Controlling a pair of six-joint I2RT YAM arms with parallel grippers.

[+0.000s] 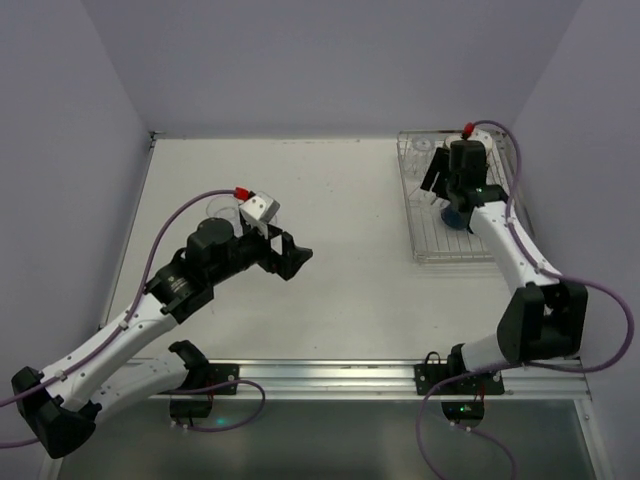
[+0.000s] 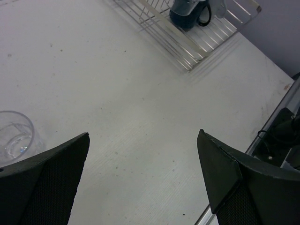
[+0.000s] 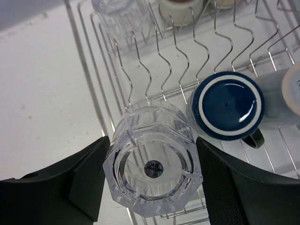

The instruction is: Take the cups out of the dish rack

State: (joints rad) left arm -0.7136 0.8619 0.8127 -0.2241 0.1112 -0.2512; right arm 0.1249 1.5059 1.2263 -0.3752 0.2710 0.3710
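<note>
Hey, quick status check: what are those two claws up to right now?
Left gripper open, over table. Right gripper shut on clear tumbler above dish rack. Dark blue mug close beside, tight clearance.

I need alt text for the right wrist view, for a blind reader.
A clear faceted tumbler is held above the wire dish rack, the right gripper closed against both its sides. An upturned dark blue mug sits beside it; more cups show at the top.
</note>
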